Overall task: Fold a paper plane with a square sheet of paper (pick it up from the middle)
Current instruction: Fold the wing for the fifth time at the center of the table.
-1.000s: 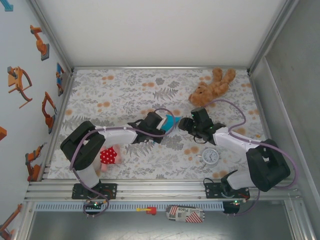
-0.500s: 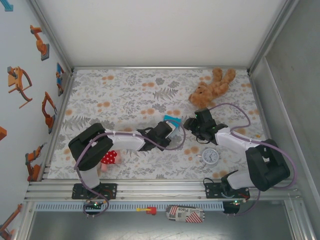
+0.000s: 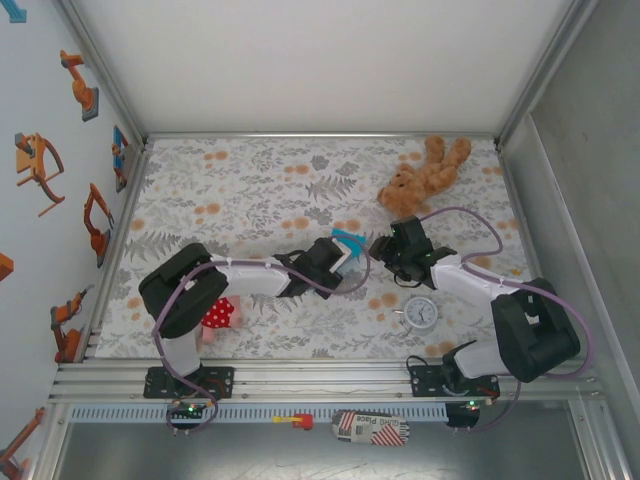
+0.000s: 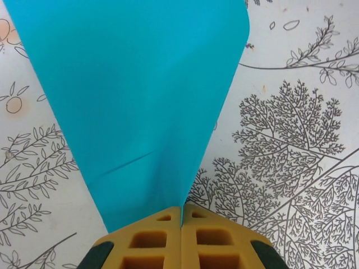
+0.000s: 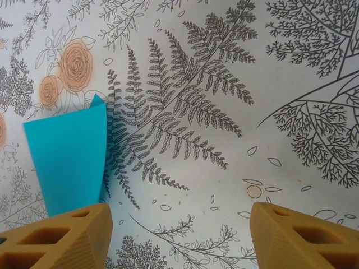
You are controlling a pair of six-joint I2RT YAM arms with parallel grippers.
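Left hand (image 4: 181, 217) (closed) grips one blue paper (image 4: 134, 84); one bear (image 3: 420, 178), one clock (image 3: 421, 313).

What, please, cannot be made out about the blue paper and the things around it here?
- Left wrist: the paper's far end, cut off by the top edge.
- Right wrist: its lower edge, hidden behind a finger of the right gripper.
- Top external: the clock's hands, too small; the red spotted toy, partly under the left arm.

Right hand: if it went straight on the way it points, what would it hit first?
Probably the flowered table cover, seen between the right hand's open fingers; the blue paper sits just off-line, by one finger.
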